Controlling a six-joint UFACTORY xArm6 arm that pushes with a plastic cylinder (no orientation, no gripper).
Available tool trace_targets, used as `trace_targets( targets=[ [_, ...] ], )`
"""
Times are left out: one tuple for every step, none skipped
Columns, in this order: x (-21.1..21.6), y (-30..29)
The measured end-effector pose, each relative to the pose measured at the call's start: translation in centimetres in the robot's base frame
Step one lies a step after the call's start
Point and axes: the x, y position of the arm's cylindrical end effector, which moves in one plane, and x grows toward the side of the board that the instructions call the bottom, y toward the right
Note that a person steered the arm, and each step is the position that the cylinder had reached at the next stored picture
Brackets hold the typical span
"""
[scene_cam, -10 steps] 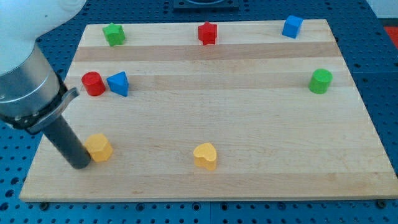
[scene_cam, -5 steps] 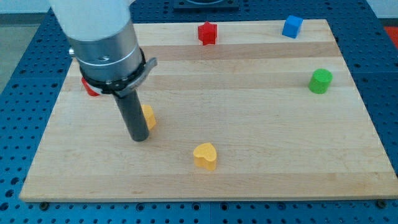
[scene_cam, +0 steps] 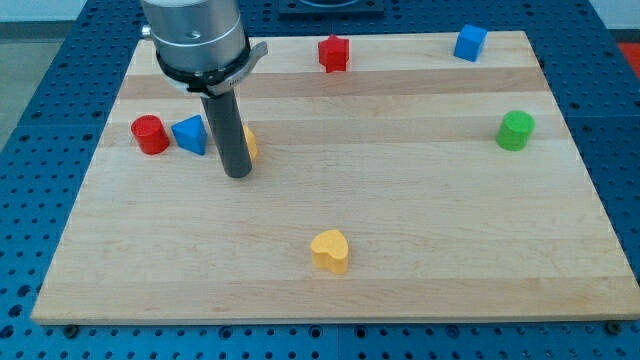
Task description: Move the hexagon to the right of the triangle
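Observation:
The yellow hexagon [scene_cam: 250, 143] lies just right of the blue triangle [scene_cam: 190, 134], mostly hidden behind my rod; only its right edge shows. My tip [scene_cam: 237, 172] rests on the board, touching the hexagon's front left side and a little right of the triangle. A red cylinder [scene_cam: 149, 134] sits directly left of the triangle.
A yellow heart [scene_cam: 331, 251] lies at the bottom middle of the wooden board [scene_cam: 400, 200]. A red star-like block [scene_cam: 334, 53] and a blue cube [scene_cam: 469, 42] sit along the top edge. A green cylinder [scene_cam: 516, 130] stands at the right.
My tip has pushed the yellow hexagon from the board's lower left up and to the right, to a spot beside the blue triangle. The arm now hides the green block at top left.

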Motion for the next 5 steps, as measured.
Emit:
trace_targets(
  targets=[
    [-0.8, 0.0],
    [-1.0, 0.0],
    [-1.0, 0.2],
    [1.1, 0.7],
    [5.3, 1.2]
  ],
)
